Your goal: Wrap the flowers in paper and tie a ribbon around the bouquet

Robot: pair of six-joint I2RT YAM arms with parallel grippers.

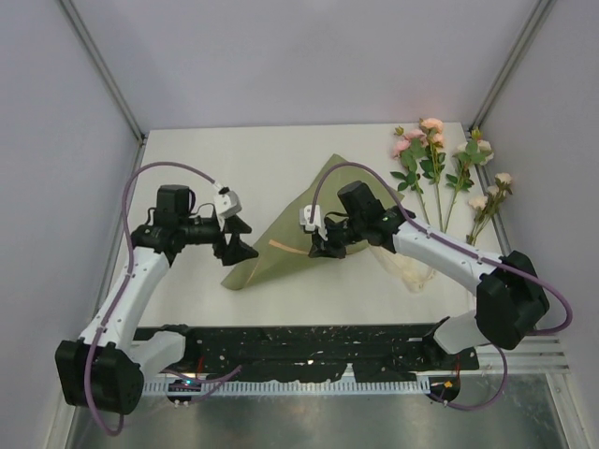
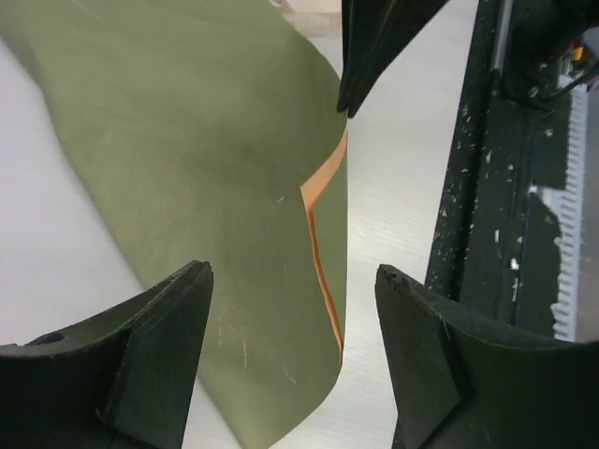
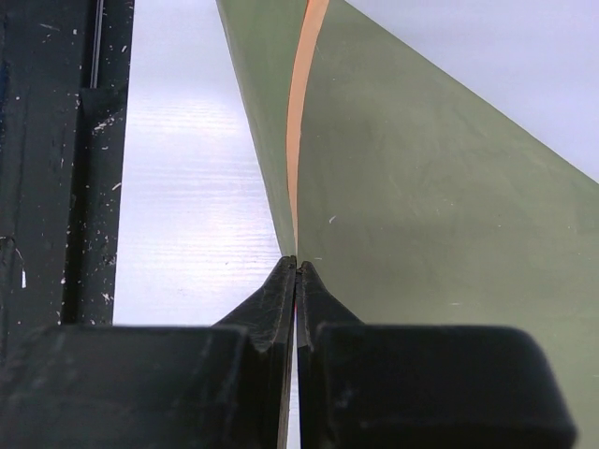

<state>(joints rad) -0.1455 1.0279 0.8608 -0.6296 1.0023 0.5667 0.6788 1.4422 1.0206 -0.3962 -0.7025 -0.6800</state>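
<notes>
At the middle of the paper's (image 1: pixel 281 234) front edge, pinching its orange-lined fold with the right gripper (image 3: pixel 296 267), jaws pressed flat together on the thin sheet. Around that pinch, showing the olive-green paper folded into a rough triangle near the middle of the desk (image 1: pixel 187 178), bulging rather than lying flat, its point aiming to the front left. At the paper's lower left corner, hovering with the left gripper (image 2: pixel 295 276), jaws standing wide apart and gripping nothing, framing the paper's curved edge and orange strip between the 2 fingers. Just right of the paper, under the right forearm, showing the ribbon (image 1: pixel 416 276) as a pale cream heap. Farther right, close beside the paper, showing the flowers (image 1: pixel 440 173) lying loose on the desk, pink and cream heads pointing away from the bases.
</notes>
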